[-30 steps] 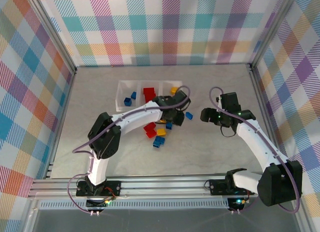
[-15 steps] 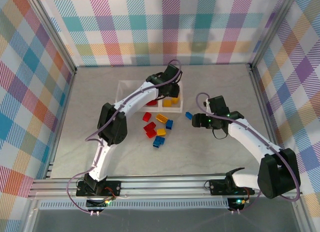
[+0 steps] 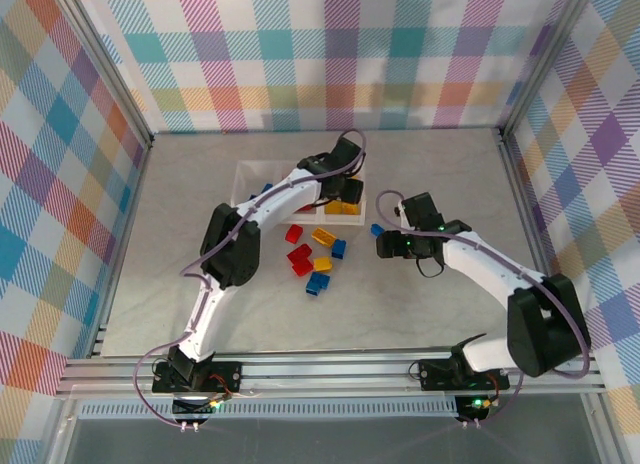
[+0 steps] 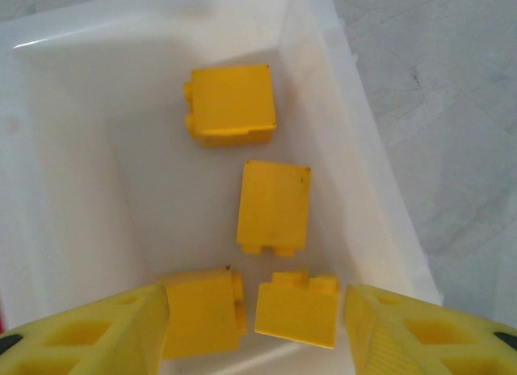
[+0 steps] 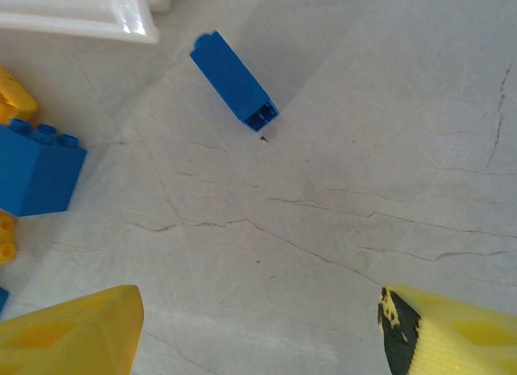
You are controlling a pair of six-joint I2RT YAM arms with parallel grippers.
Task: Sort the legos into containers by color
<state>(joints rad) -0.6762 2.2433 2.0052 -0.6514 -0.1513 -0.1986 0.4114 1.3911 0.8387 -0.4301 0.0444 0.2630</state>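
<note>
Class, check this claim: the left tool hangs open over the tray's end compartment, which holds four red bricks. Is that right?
Not quite. The four bricks in that compartment are yellow, not red, as the left wrist view shows. The rest stands: the left tool hangs open over the tray's end compartment.
</note>
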